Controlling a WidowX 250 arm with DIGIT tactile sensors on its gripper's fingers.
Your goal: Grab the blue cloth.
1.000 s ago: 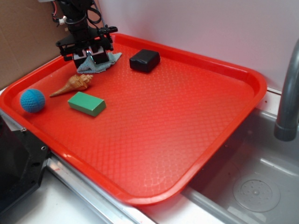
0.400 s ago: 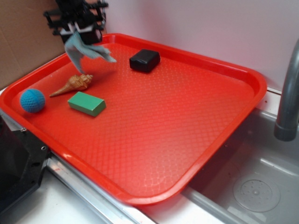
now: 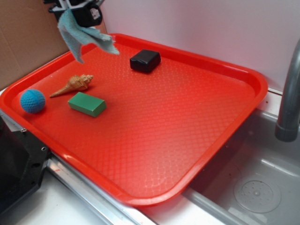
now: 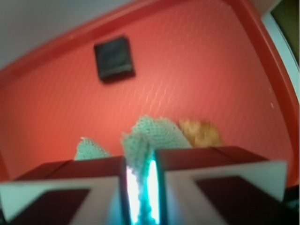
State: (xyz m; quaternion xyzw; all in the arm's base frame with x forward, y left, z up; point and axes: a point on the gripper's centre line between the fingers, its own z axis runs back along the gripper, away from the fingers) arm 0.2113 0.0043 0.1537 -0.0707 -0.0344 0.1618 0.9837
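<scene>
The hand (image 3: 77,10) sits at the top left edge of the exterior view, raised above the tray, only its lower part in sight. Its two fingers (image 4: 206,168) are pressed nearly together, pinching the blue cloth (image 3: 84,38), which hangs below them

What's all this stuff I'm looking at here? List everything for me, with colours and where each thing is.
Plastic tray: one, red, beside the sink.
Pale grey-blue terry cloth: one, hanging in the air above the tray's far left corner.
Black block: one, near the tray's far edge.
Spiral seashell: one, tan-orange, on the tray's left side.
Green rectangular block: one, just in front of the shell.
Bright-blue knitted ball: one, by the tray's left rim.
Metal sink: one, grey, lower right.
Faucet pipe: one, grey, right edge.
Gripper: one, black, shut on the cloth.
</scene>
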